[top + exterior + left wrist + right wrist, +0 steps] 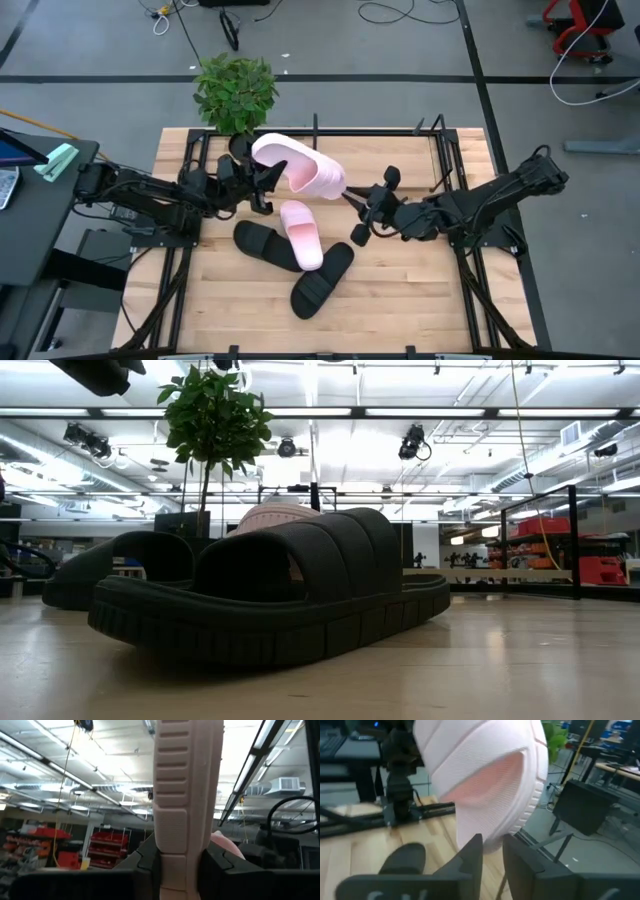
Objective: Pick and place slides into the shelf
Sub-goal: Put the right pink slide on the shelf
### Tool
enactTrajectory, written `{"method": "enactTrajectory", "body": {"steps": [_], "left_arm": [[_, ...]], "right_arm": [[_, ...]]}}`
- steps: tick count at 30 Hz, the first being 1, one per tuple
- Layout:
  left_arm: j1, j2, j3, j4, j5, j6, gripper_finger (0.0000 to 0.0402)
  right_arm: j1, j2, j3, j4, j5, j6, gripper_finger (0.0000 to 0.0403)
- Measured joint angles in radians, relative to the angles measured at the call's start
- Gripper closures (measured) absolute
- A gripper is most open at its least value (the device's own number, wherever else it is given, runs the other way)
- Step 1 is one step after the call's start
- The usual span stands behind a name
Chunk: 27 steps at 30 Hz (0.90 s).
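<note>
My left gripper [262, 186] is shut on a pale pink slide [300, 165] and holds it above the table's far middle. My right gripper [352, 198] comes in from the right; its fingers [470, 855] are open by a narrow gap just under that slide's [485, 785] right end. A second pink slide [302, 232] lies sole down on the table, between two black slides [265, 243] [322, 278]. In the low view the nearer black slide [270, 600] fills the front. The thin black shelf frame [400, 133] stands along the far edge. My left gripper pinches the pink slide's ribbed sole [175, 865] between its two fingers [147, 857], which lie across the sole near its left end. It comes tilted upward from the table's left. The slide is lifted clear and reaches away toward the right. My right gripper: I cannot tell whether its fingertips touch the slide's right end [487, 845].
A potted plant [235, 92] stands at the far left corner, beside the shelf. Black arm rails [170, 270] run along both sides of the table. The near part of the wooden table [400, 300] holds nothing but the black slide.
</note>
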Motion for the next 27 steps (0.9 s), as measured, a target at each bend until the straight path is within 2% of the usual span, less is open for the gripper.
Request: {"method": "enactTrajectory", "body": {"steps": [3,9,13,19,25,27], "left_arm": [[0.000,0.005,-0.002,-0.066,-0.014,0.000,0.0315],[-0.003,0.002,0.020,-0.249,0.000,-0.161,0.0315],[0.000,0.004,0.094,-0.402,0.051,-0.291,0.0315],[0.002,0.046,0.267,-0.610,0.122,-0.366,0.0315],[0.011,0.199,0.499,-0.856,0.151,-0.407,0.0315],[0.028,0.257,0.590,-0.933,0.174,-0.425,0.0316]], "right_arm": [[0.022,-0.029,0.001,-0.081,-0.010,-0.003,0.0298],[0.111,-0.107,0.001,-0.247,-0.016,-0.013,0.0278],[0.208,-0.148,0.001,-0.336,-0.012,-0.079,0.0279],[0.347,-0.156,0.001,-0.435,-0.008,-0.203,0.0282],[0.444,-0.123,0.001,-0.445,0.005,-0.341,0.0288],[0.471,-0.113,0.001,-0.448,0.044,-0.378,0.0288]]}}
